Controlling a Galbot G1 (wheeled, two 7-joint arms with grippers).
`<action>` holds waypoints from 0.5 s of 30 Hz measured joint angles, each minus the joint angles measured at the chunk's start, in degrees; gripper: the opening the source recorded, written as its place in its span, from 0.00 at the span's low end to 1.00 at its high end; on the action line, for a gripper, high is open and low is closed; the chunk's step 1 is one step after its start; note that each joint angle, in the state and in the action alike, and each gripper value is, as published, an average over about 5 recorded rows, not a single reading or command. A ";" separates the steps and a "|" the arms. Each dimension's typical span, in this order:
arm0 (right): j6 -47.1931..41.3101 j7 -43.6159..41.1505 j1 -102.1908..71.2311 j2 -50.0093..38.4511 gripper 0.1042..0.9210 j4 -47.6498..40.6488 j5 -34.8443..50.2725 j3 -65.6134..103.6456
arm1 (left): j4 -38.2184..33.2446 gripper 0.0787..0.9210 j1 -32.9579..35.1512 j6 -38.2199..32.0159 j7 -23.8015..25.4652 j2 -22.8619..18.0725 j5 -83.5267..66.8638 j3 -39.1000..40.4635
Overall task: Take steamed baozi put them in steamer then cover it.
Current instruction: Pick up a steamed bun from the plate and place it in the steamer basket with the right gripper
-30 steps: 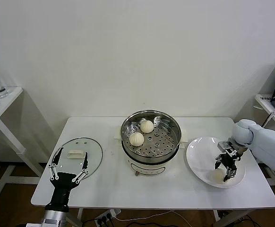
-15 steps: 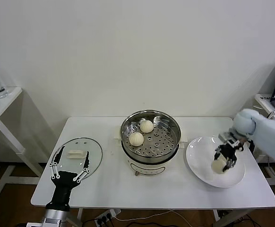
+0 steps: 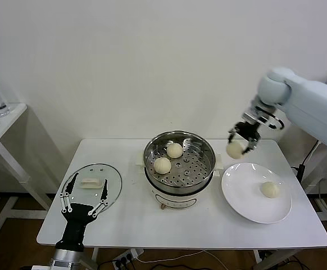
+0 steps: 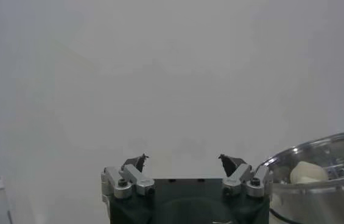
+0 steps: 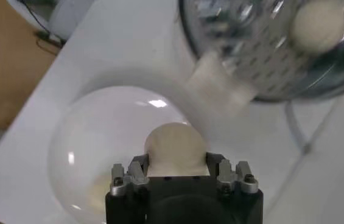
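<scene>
My right gripper [image 3: 240, 142] is shut on a cream-white baozi [image 3: 235, 149] and holds it in the air between the steamer's right rim and the white plate; the right wrist view shows that baozi [image 5: 176, 148] squeezed between the jaws. The shiny steamer [image 3: 202, 146] at the table's middle has two baozi [image 3: 162, 165] on its perforated floor. One more baozi [image 3: 270, 189] lies on the plate [image 3: 239, 194]. The glass cover [image 3: 111, 177] lies flat at the table's left. My left gripper [image 3: 83, 193] hangs open beside the cover's near edge.
A small side table [image 3: 6, 115] stands far left. A white wall rises behind the table. In the left wrist view the steamer's rim [image 4: 305, 153] shows beside the open left gripper [image 4: 184, 161].
My right gripper has lifted a baozi off the plate and carried it up and left toward the steamer. One baozi stays on the plate. The left arm has not moved.
</scene>
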 measured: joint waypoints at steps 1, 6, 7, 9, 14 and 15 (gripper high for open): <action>1.04 0.36 0.58 0.75 0.67 0.70 -0.16 -0.30 | -0.04 0.88 -0.03 0.00 -0.01 0.01 -0.02 0.00; 6.46 2.72 1.63 4.04 0.67 4.51 -2.28 -1.33 | -0.08 0.88 -0.22 -0.03 -0.07 0.02 -0.08 0.04; 7.51 3.22 1.56 4.59 0.67 5.30 -2.86 -1.53 | -0.06 0.88 -0.26 -0.03 -0.09 0.02 -0.09 0.06; 9.61 4.26 1.24 5.63 0.67 6.90 -4.20 -1.96 | 0.03 0.88 -0.33 -0.06 -0.10 0.01 -0.09 0.07; 14.37 6.66 -0.30 7.67 0.67 10.02 -7.87 -2.56 | 0.18 0.88 -0.45 -0.12 -0.15 -0.08 -0.13 0.01; 15.24 7.08 -0.71 8.01 0.68 10.39 -8.67 -2.56 | 0.17 0.88 -0.47 -0.13 -0.17 -0.10 -0.15 0.00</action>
